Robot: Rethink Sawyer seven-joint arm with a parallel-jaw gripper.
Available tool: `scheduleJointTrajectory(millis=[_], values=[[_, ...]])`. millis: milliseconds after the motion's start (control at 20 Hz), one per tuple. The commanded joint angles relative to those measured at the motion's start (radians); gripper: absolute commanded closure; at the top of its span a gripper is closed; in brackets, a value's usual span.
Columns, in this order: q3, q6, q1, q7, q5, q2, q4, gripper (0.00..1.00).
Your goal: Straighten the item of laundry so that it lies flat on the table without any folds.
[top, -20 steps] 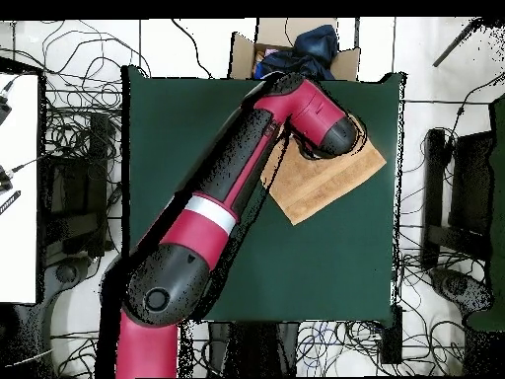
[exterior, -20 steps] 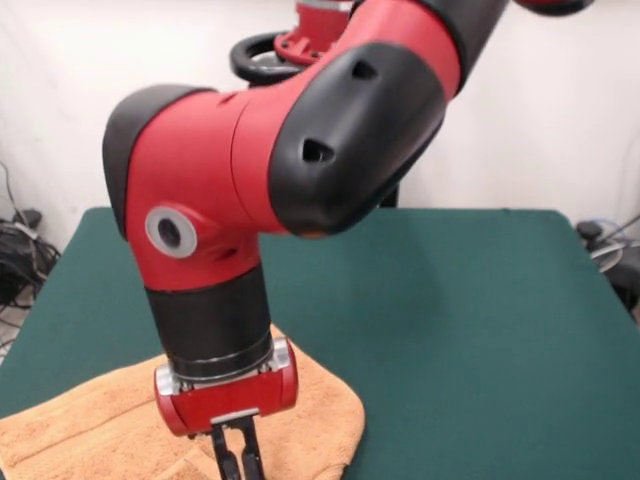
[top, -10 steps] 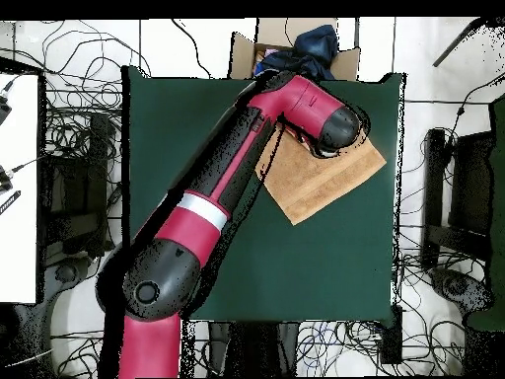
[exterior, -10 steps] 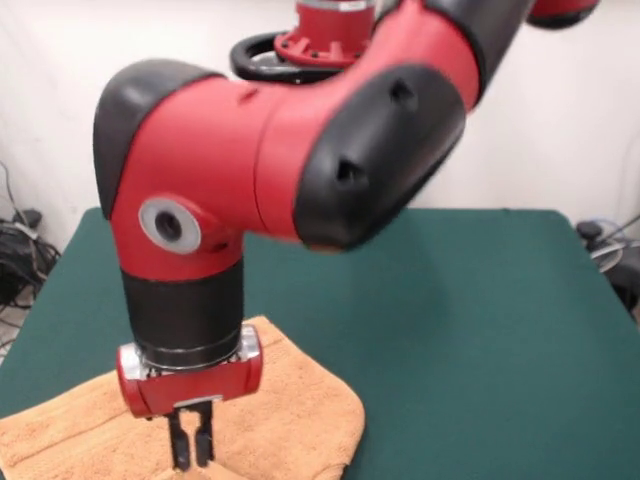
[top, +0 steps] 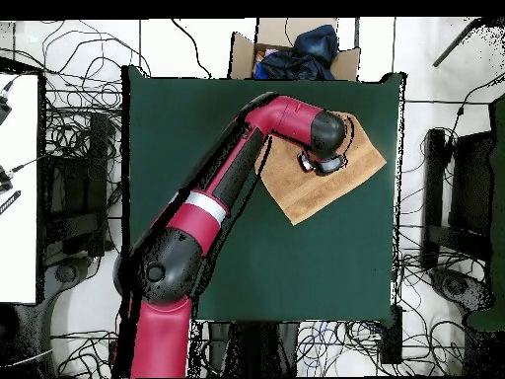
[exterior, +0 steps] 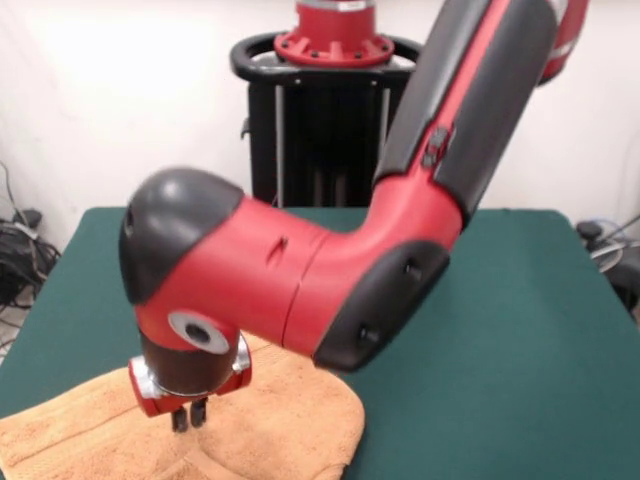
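The towel [top: 325, 183] lies on the table [top: 197, 128] near one corner. The hand [exterior: 188, 417] sits above the towel's middle.

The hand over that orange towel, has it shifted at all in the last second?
Yes. In the front view the hand has slid left and farther back over the towel, away from the towel's rounded right corner; the towel itself has stayed put on the table.

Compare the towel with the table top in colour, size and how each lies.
The towel is peach-tan; the table is dark green. The towel covers only one corner area, the table being much larger. The towel lies skewed to the table's edges, its front-view near edge rounded over like a fold. Both are roughly rectangular.
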Motion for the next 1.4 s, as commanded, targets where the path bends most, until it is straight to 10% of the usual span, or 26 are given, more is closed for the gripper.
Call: scheduleJointTrajectory(millis=[50, 100, 850, 1400], values=[[-0.012, -0.066, -0.011, 0.277, 0.022, 0.056, -0.096, 1.00], [-0.018, -0.066, -0.011, 0.274, 0.029, 0.057, -0.095, 0.00], [-0.015, -0.018, -0.005, 0.245, 0.040, 0.051, -0.083, 0.00], [0.088, -0.263, -0.053, 0.118, 0.057, 0.045, -0.110, 0.00]])
